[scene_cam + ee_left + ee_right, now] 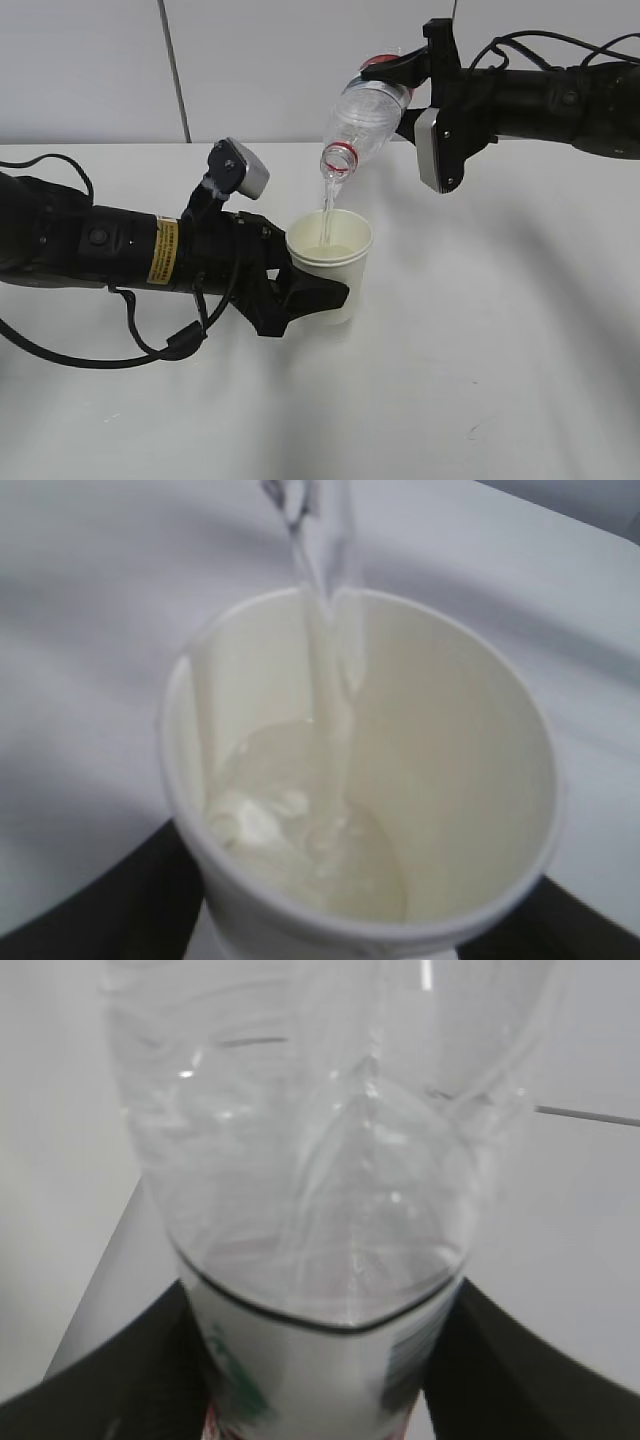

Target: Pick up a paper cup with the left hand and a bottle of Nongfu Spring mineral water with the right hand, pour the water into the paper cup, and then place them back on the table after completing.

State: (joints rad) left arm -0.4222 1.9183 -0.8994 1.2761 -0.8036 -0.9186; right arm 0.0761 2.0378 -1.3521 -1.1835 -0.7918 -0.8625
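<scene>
White paper forms the cup (330,262), a plain tapered cup with a rolled rim, held upright above the white counter (500,350) by the left gripper (305,293), whose black fingers are clamped on its lower wall. Inside, a shallow pool of water lies at the bottom, rippled where a thin stream lands. That stream falls from the clear plastic bottle (367,120), tilted mouth-down above the cup, with a red ring at its neck and a white label with red and green print. The right gripper (412,88) is clamped on the bottle's labelled body.
</scene>
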